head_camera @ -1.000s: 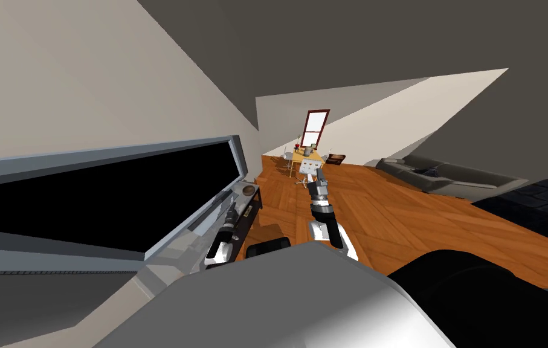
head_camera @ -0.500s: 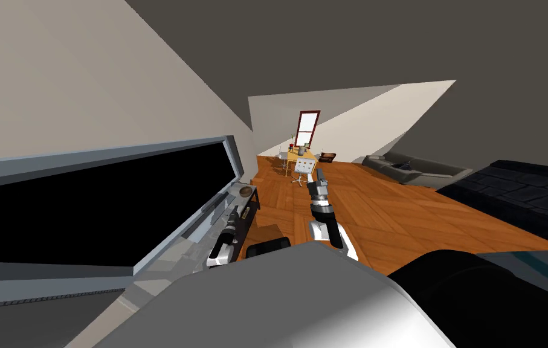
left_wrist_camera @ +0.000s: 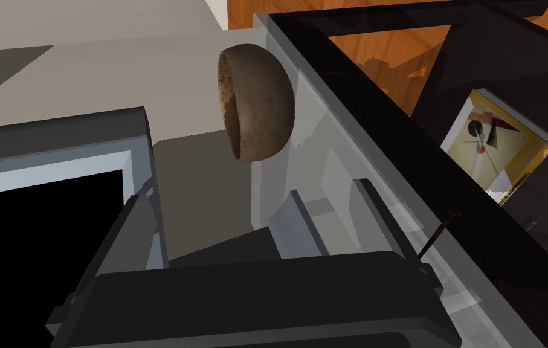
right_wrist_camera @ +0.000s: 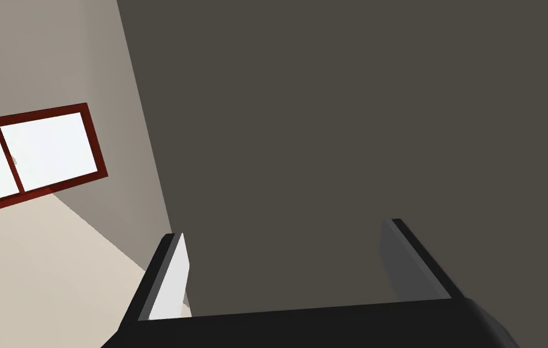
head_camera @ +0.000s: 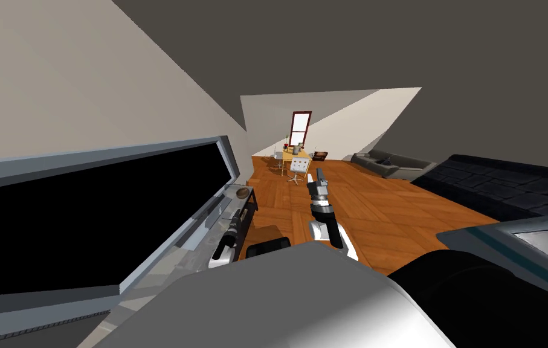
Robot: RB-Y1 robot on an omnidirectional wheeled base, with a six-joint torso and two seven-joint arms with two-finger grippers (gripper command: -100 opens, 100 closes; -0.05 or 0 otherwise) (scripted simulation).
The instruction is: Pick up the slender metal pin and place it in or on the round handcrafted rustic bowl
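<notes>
Slender dark ring-headed metal pin [left_wrist_camera: 438, 234]. Lies on glassy grey bench [left_wrist_camera: 327, 139], just outside released left pincer [left_wrist_camera: 254, 187], slanting away; round brown rustic bowl [left_wrist_camera: 257, 103] ahead. Right pincer [right_wrist_camera: 284, 229] released, well apart.

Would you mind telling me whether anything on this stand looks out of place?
Nothing looks spilled or damaged. The one oddity: the thin dark pin lies right at the stand's dark outer edge, beside the left gripper, not in the brown bowl.
</notes>
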